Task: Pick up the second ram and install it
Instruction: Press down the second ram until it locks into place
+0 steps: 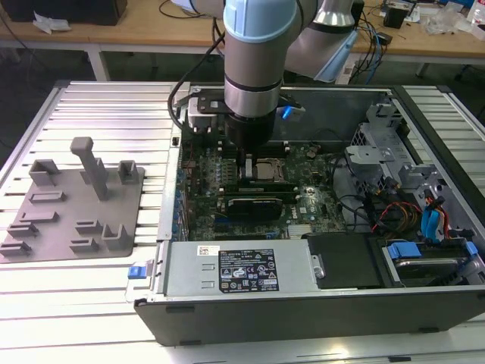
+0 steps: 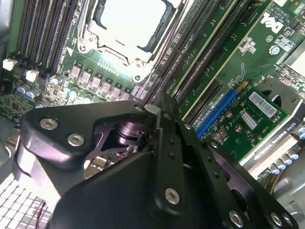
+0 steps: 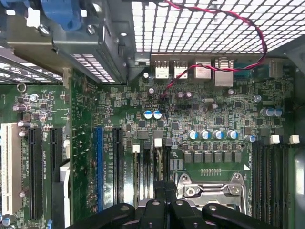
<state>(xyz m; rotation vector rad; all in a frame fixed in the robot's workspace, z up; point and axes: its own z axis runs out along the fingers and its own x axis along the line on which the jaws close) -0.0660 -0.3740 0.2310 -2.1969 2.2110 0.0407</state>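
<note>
My gripper (image 1: 244, 161) is down inside the open computer case. It stands over the black memory slots (image 3: 143, 164) just beside the processor socket (image 1: 267, 170). In both wrist views the two black fingers (image 2: 164, 119) are pressed close together, in line with one slot (image 3: 162, 162). There is no ram between them; the long ram sticks stand in the slots below. White slot latches (image 3: 158, 142) sit at the slots' far end. The socket (image 2: 128, 24) lies right beyond the fingertips.
A grey fixture plate (image 1: 76, 205) with upright blocks lies on the table at the exterior view's left. The power supply (image 1: 235, 269) lines the case's near side. Drive cages (image 1: 379, 152) and cables crowd the exterior view's right. A red-black wire (image 3: 214, 16) crosses the rear grille.
</note>
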